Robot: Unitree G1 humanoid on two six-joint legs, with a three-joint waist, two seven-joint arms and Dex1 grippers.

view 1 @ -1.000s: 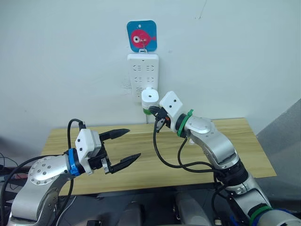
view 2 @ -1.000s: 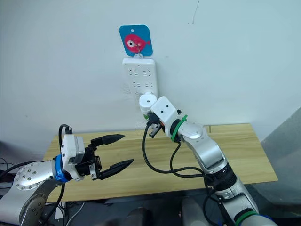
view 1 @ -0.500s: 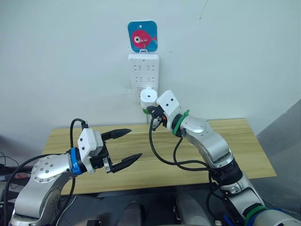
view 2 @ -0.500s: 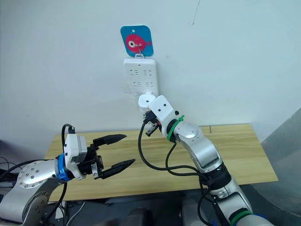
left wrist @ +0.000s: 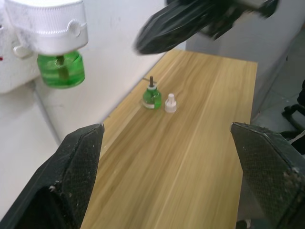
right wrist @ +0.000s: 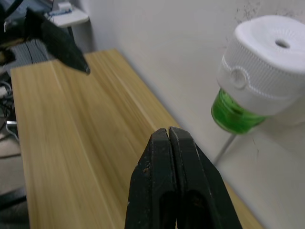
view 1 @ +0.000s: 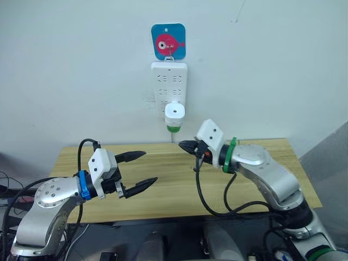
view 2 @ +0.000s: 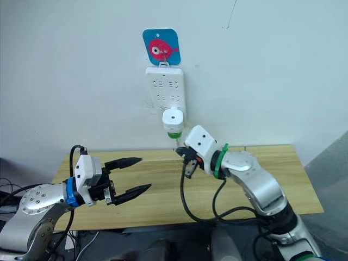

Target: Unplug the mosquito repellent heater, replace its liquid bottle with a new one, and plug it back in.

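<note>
The white mosquito repellent heater sits plugged into the lower part of the wall power strip, with a green liquid bottle screwed in under it. My right gripper is shut and empty, just below and to the right of the heater and apart from it. My left gripper is open and empty, above the left half of the table. In the left wrist view, a second green bottle with a black wick stands on the table next to a small white cap.
The wooden table stands against a white wall. A blue hook plate with a pink fish holds up the strip. A black cable hangs in a loop under my right forearm.
My right gripper has drawn back from the heater, down and to the right, leaving it in the strip. The left gripper has hardly moved. The camera has shifted slightly.
</note>
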